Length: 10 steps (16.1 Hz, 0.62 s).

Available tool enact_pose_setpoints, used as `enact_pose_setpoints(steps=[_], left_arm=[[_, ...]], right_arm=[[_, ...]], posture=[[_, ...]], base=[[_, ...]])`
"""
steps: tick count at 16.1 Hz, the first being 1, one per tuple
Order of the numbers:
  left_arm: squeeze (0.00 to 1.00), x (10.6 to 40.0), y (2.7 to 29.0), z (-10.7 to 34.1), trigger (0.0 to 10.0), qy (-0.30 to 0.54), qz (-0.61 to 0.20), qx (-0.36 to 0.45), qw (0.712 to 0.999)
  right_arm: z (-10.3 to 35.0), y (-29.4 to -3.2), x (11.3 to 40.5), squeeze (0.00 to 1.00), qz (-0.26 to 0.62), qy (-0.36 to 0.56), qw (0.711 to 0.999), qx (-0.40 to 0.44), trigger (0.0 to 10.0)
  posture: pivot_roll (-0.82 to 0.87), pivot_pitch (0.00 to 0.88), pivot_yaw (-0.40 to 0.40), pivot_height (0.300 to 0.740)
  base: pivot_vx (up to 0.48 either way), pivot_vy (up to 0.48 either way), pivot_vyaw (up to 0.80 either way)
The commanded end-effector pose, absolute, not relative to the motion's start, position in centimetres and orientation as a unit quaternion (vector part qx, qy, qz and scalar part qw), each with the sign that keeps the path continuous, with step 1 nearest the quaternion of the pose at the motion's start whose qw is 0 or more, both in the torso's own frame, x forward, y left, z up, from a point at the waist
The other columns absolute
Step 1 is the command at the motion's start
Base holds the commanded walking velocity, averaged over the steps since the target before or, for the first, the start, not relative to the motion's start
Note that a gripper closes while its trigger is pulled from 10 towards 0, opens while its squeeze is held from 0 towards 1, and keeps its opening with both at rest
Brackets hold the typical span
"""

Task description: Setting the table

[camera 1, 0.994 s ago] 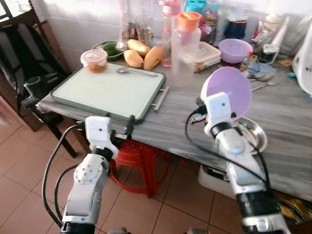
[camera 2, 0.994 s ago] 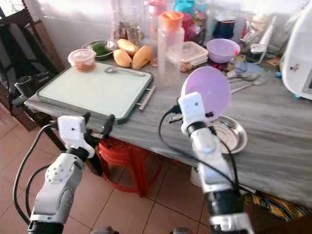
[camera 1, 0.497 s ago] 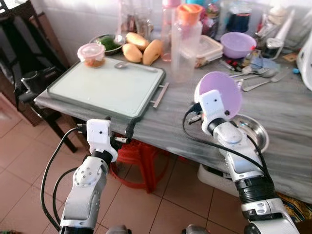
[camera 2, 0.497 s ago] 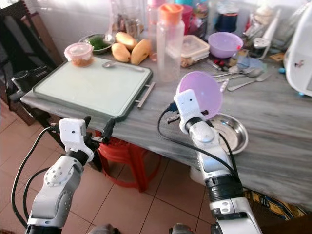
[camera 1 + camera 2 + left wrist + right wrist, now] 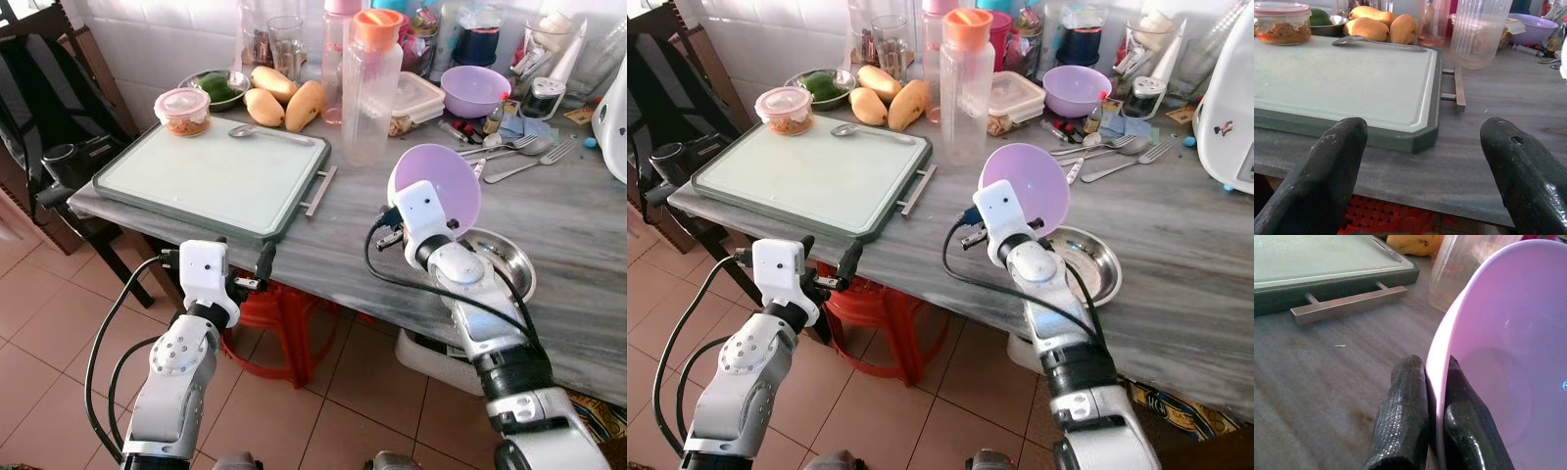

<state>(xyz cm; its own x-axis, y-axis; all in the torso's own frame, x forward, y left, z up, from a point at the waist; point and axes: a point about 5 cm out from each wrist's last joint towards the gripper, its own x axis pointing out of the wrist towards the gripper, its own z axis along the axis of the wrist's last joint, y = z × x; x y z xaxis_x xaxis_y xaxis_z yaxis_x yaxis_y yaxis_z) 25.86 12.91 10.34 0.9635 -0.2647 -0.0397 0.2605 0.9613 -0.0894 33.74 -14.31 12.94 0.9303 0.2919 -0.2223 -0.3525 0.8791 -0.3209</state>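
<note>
My right gripper (image 5: 1426, 421) pinches one purple bowl (image 5: 446, 186) by its rim above one empty steel dish (image 5: 511, 262), my left gripper (image 5: 1420, 166) spread wide before one tray (image 5: 211, 176).

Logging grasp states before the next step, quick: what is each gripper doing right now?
Left gripper: open, holding nothing, at the table edge before the green tray.
Right gripper: shut on the rim of the purple bowl, held above the table.

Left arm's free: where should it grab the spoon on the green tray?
Take the spoon by its thin handle, coming from above with the left end effector open. It lies flat along the green tray's far edge, bowl toward the lidded container.
</note>
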Motion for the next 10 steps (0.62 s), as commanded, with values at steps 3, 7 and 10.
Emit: enact_pose_setpoints(steps=[3, 7, 10], left_arm=[[0.0, 26.0, 13.0, 10.3, 10.0, 0.033, -0.129, -0.029, 0.991], [0.0, 26.1, 13.0, 10.2, 10.0, 0.039, -0.126, -0.027, 0.991], [0.0, 26.1, 12.9, 9.9, 10.0, 0.049, -0.127, -0.024, 0.99]], right_arm=[[13.0, -13.5, 34.1, 0.0, 0.191, 0.083, 0.959, -0.193, 10.0], [12.3, -13.5, 34.0, 0.0, 0.204, 0.104, 0.952, -0.205, 10.0], [12.4, -13.4, 33.9, 0.0, 0.215, 0.104, 0.948, -0.212, 10.0]], posture=[[-0.01, 0.014, 0.05, 0.74], [-0.01, 0.017, 0.05, 0.74], [-0.01, 0.02, 0.05, 0.74]], base=[[0.0, 0.0, 0.0], [0.0, 0.0, 0.0], [0.0, 0.0, 0.0]])
